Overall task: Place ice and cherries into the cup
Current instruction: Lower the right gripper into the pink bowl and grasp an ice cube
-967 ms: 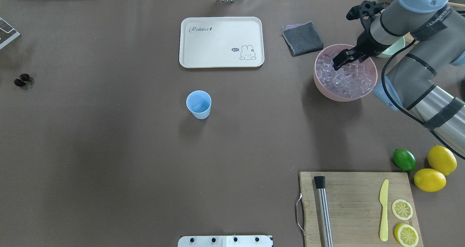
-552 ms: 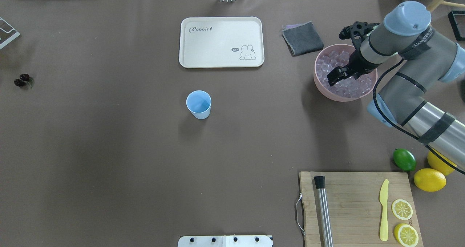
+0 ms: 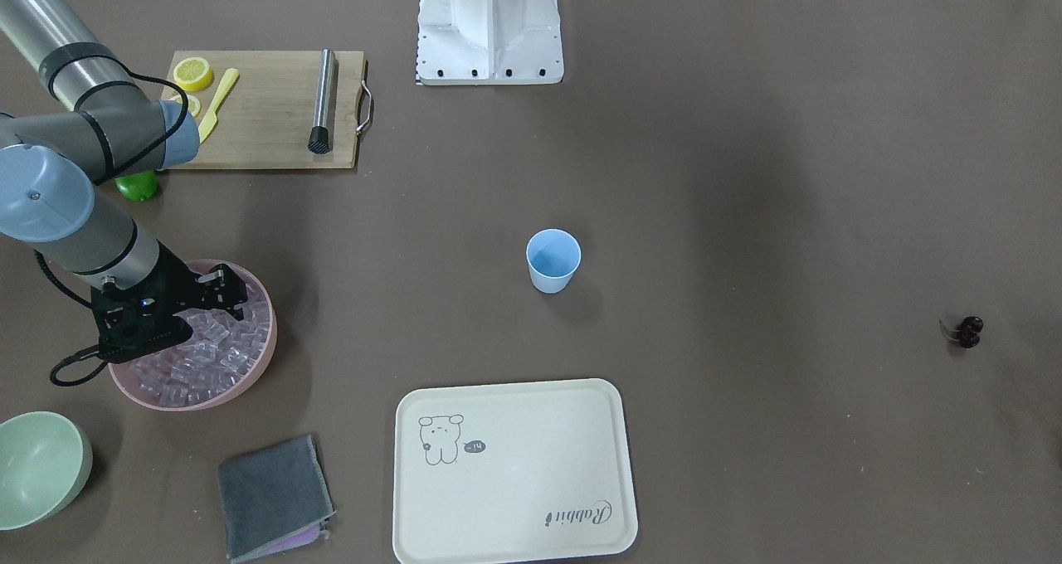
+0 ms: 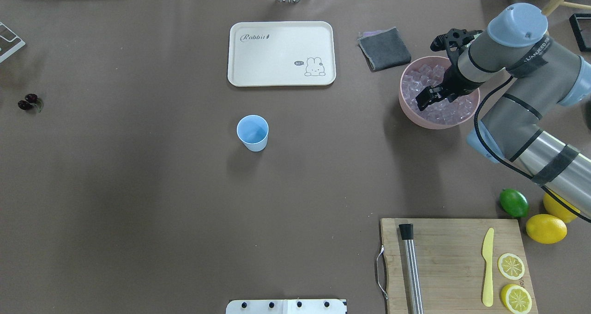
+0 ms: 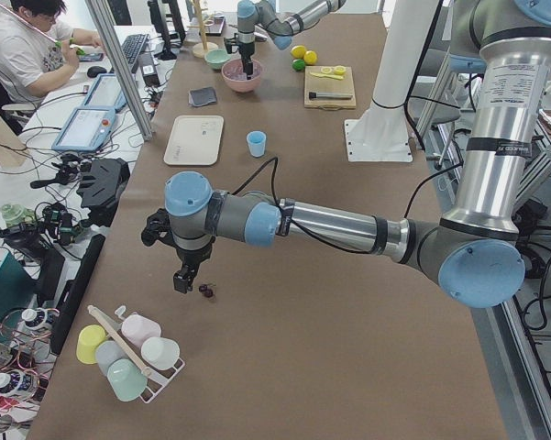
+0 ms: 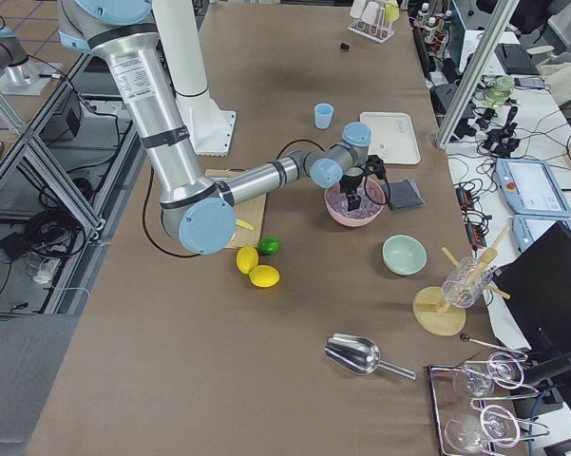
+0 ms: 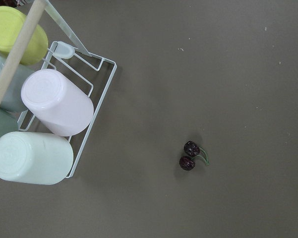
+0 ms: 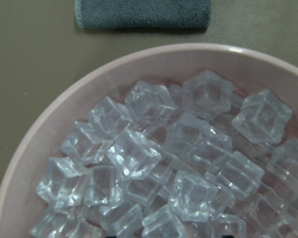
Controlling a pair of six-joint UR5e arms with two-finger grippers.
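The light-blue cup (image 4: 252, 133) stands upright mid-table, nothing visible inside it. The cherries (image 4: 27, 102) lie at the far left edge; the left wrist view looks straight down on the cherries (image 7: 191, 155). My left gripper (image 5: 185, 275) hangs just above and beside them, seen only from the side, so I cannot tell if it is open or shut. My right gripper (image 4: 425, 99) is down in the pink bowl (image 4: 406, 112) among the ice (image 8: 188, 163), jaws apart, nothing visibly between them.
A cream tray (image 4: 280, 53) lies behind the cup and a grey cloth (image 4: 384, 49) beside the bowl. A cutting board (image 4: 452, 258) with knife, lemon slices and metal rod sits front right, near a lime (image 4: 514, 202) and lemons. A cup rack (image 7: 49, 119) stands close to the cherries.
My right gripper has shifted from the bowl's back part toward its front and lower into the ice. Cup and cherries have not moved.
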